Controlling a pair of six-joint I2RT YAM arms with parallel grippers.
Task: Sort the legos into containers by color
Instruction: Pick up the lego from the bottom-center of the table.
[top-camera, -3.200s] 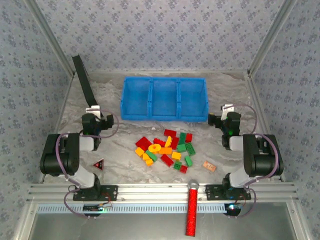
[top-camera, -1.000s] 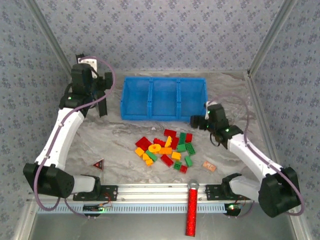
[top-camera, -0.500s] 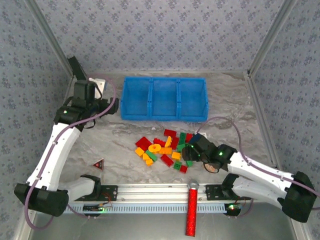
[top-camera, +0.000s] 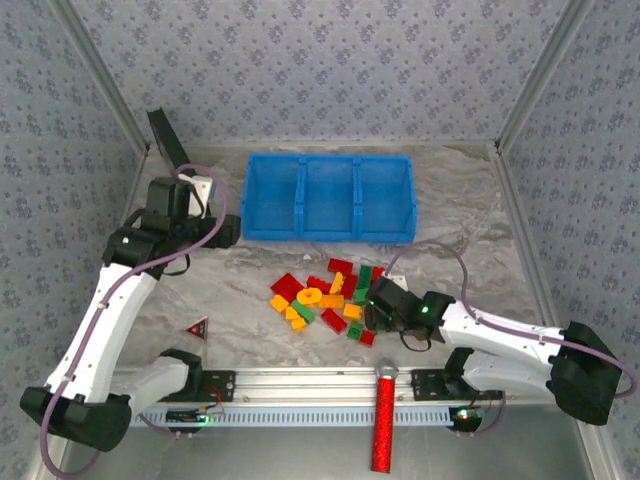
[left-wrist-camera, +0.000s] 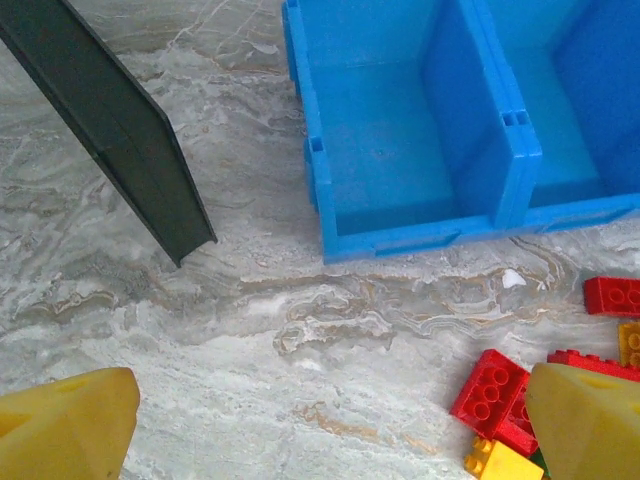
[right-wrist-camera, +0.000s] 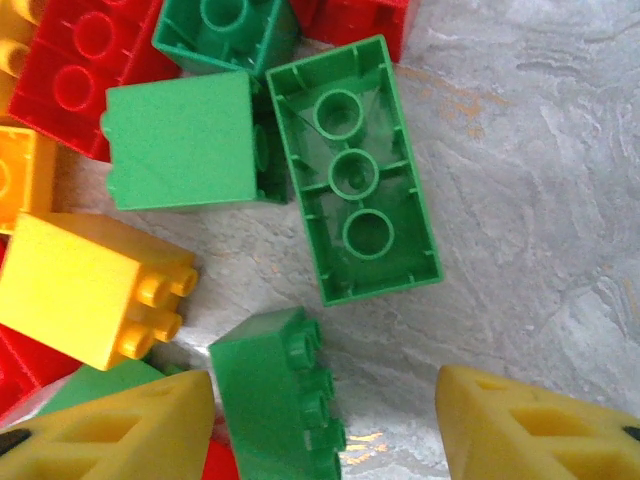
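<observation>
Right wrist shows your right claw (right-wrist-camera: 325, 428) partly open, holding nothing, above a green lego (right-wrist-camera: 272, 390). Center the lego between the fingers (right-wrist-camera: 110, 430), go down, then squeeze gently.

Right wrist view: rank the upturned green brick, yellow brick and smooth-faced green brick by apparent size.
1. The upturned green brick, clearly largest.
2. The yellow brick and the smooth-faced green brick look about alike; can't rank them.
</observation>
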